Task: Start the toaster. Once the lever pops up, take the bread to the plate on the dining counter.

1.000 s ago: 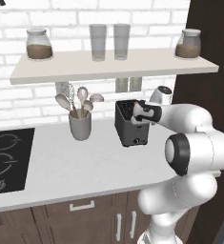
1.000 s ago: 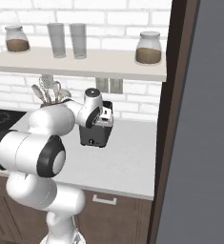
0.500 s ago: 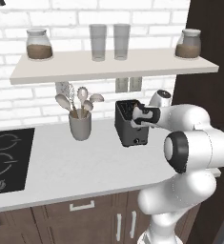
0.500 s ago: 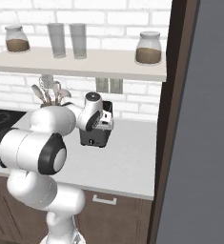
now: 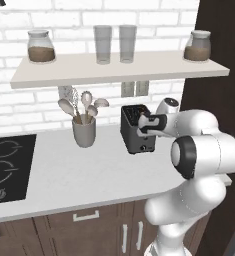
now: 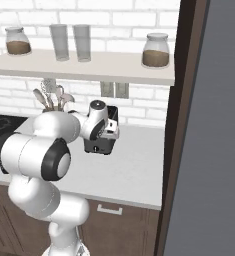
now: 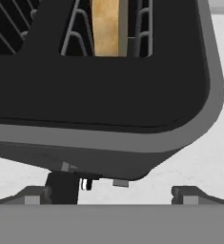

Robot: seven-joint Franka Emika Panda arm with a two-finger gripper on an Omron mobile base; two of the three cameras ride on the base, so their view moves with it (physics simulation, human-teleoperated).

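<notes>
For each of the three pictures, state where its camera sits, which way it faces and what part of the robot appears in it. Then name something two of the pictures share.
Left base view: behind the arm on its left, looking forward and down at the toaster on the counter; the white arm rises at lower right.
Right base view: behind on the right, facing the same toaster; arm at lower left.
Hand view: on the hand, close above the toaster and the bread in its slot; open gripper at the bottom.
Both base views share toaster, shelf and utensil cup.

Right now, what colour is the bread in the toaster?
Pale tan bread, seen best in the hand view, inside the black toaster.
</notes>
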